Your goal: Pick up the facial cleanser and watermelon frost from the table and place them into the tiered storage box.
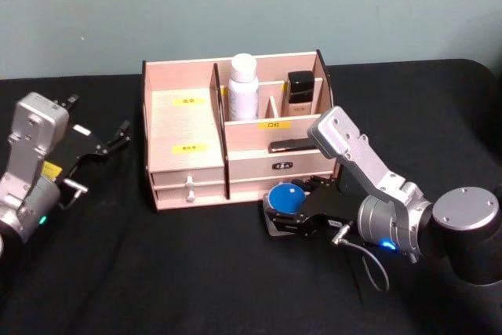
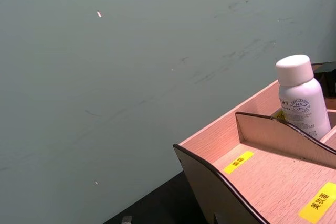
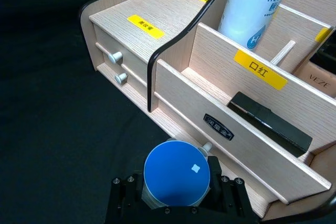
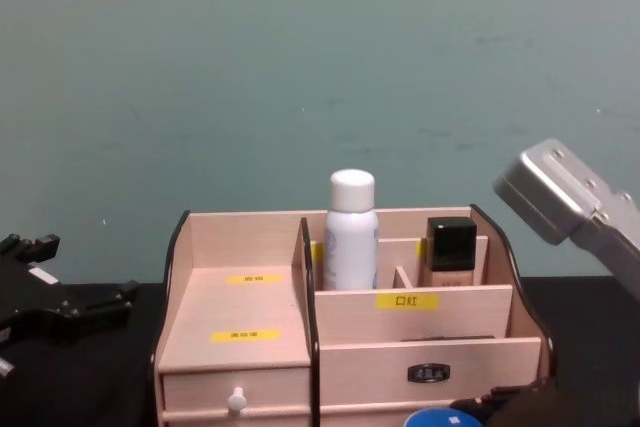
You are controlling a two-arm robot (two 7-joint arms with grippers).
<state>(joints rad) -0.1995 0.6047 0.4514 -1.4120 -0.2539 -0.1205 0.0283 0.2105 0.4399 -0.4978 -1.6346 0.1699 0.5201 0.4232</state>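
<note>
Head view: tiered storage box (image 1: pixel 188 127) centred on the surface (image 1: pixel 157 272) before a green wall (image 1: pixel 235 5), left tool (image 1: pixel 96 125) spread wide near its left edge; right wrist view: right tool (image 3: pixel 176 195) clamps the watermelon frost (image 3: pixel 177 174) at the box's front, facial cleanser (image 3: pixel 252 3) upright inside.

Silver-grey casings, black tooling: that's your rig.
Your left arm (image 1: pixel 31 127) carries a yellow sticker (image 1: pixel 52 170) and green light (image 1: pixel 41 220); your right arm (image 1: pixel 353 151) shows a blue light (image 1: pixel 384 244) and grey cable (image 1: pixel 383 272).
</note>
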